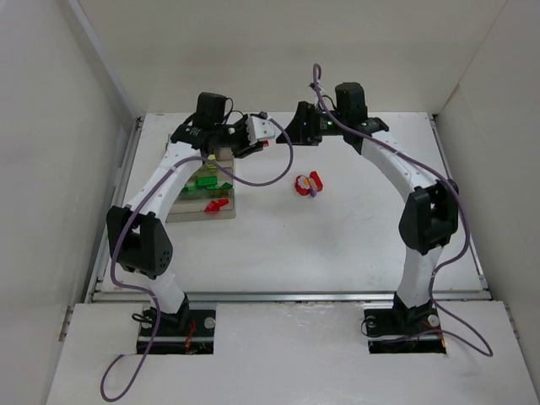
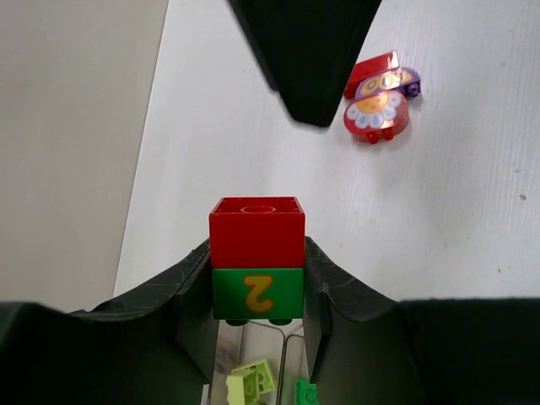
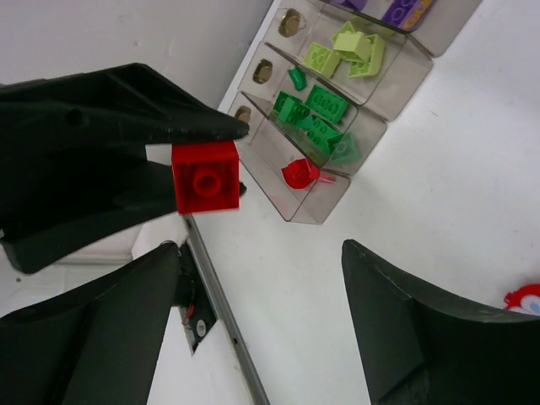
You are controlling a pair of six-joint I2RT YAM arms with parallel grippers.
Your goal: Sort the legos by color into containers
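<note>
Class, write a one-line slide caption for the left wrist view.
Left claw grips a red brick stacked on a green "2" brick, flower piece lying on the table beyond.

White bench (image 1: 337, 245), matte surface. Plain white walls (image 1: 51, 126) stand at left, right and far side. Metal rail (image 1: 287, 296) runs along near edge of bench. White board (image 1: 287, 354) lies in front of rail.
</note>
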